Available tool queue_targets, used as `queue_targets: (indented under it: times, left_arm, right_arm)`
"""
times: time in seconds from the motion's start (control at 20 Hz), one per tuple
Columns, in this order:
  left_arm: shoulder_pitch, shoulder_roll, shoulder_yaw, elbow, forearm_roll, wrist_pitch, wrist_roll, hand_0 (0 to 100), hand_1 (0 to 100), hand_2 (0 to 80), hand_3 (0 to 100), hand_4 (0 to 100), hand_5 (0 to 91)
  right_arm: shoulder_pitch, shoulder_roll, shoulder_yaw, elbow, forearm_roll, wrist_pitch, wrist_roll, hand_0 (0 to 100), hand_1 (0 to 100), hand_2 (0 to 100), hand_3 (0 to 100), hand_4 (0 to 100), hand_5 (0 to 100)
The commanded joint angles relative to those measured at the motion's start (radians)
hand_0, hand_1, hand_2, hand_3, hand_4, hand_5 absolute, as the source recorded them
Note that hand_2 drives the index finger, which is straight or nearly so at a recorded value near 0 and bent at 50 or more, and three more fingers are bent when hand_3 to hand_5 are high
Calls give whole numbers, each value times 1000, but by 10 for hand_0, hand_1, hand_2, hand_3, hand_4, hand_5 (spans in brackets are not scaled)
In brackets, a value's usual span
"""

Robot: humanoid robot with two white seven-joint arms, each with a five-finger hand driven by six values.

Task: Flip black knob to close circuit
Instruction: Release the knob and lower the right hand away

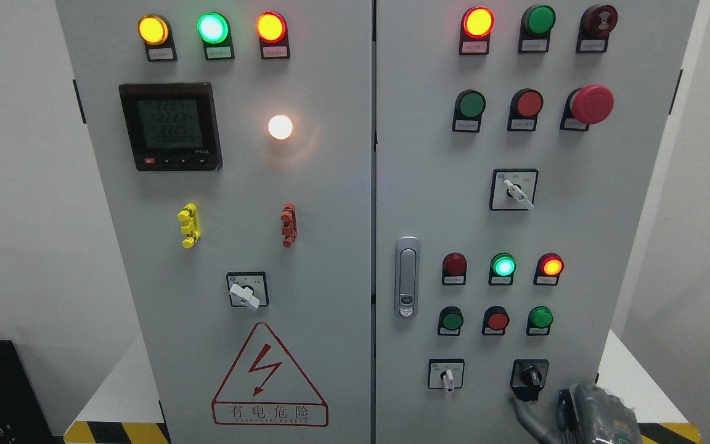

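Just above the right hand's fingers (pixel 522 412): black knob (pixel 530 374).

A red emergency stop button (pixel 591 103) sat at the cabinet's upper right. Left of it, across the door seam, was a digital meter (pixel 171 126); below the meter, a triangular warning sign (pixel 269 379).

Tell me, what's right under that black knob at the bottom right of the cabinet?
Directly below the black knob the robot hand reaches up, one finger touching the lower edge of the knob's black plate. The hand covers the cabinet panel beneath it.
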Motion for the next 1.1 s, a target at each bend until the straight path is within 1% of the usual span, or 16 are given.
queue_targets:
  times: [0.0,0.05,0.1,0.15,0.25,0.3,0.35,0.4,0.45,0.5,0.55,0.65,0.75,0.85,0.95,1.05]
  left_arm:
    - [-1,0,0,1,1,-5,-1,120,556,0,0,0,0]
    - [-1,0,0,-1,-2,-5,-1,120,556,0,0,0,0]
    - [1,0,0,1,-2,-5,-1,120,556,0,0,0,0]
    - [1,0,0,1,1,-5,-1,120,556,0,0,0,0]
    - [-1,0,0,1,-2,-5,-1,120,556,0,0,0,0]
    - [-1,0,0,-1,1,-5,-1,120,556,0,0,0,0]
    - [-1,0,0,1,1,-5,-1,120,556,0,0,0,0]
    - [-1,0,0,1,1,-5,-1,120,556,0,0,0,0]
    - [-1,0,0,1,-2,-5,-1,120,556,0,0,0,0]
    - [-1,0,0,-1,-2,-5,-1,120,556,0,0,0,0]
    - [-1,0,0,1,-2,-5,-1,120,556,0,0,0,0]
    - [1,0,0,-1,-2,-5,-1,120,556,0,0,0,0]
    - [1,0,0,1,1,-5,-1,120,556,0,0,0,0]
    - [1,0,0,-1,1,-5,-1,120,556,0,0,0,0]
    - [1,0,0,1,1,-5,-1,120,556,0,0,0,0]
    - [-1,0,0,1,1,-5,-1,120,556,0,0,0,0]
  right_arm:
    - [85,67,-180,-63,-302,-94,1,0,184,716,986,813,778]
    - [112,69,-188,-87,-381,-100,12,0,189,644,911,738,668]
    - [146,67,-189,-113,-467,-103,35,0,188,570,816,630,530]
    - [172,70,-194,-136,-562,-103,62,0,186,547,761,594,472]
    - [216,84,-223,-173,-756,-103,98,0,154,364,479,373,166]
    - [246,87,-228,-186,-838,-103,115,0,151,355,465,359,154]
    - [266,87,-232,-187,-909,-105,132,0,136,243,332,237,30]
    - [279,87,-249,-189,-970,-105,147,0,122,146,230,146,0]
    - [289,89,-267,-187,-1030,-106,161,0,110,116,201,123,0]
    - [296,92,-280,-187,-1087,-106,181,0,90,52,138,69,0]
    - [307,92,-286,-187,-1137,-114,195,0,79,11,107,44,0]
    - [329,92,-297,-181,-1200,-153,215,0,60,0,71,5,0]
    - [352,92,-295,-177,-1236,-204,239,0,54,0,52,0,0]
    - [376,93,-289,-175,-1265,-253,277,0,49,0,44,0,0]
    - [390,109,-289,-173,-1273,-287,288,0,55,0,44,0,0]
    - [404,113,-292,-167,-1276,-293,290,0,66,0,43,0,0]
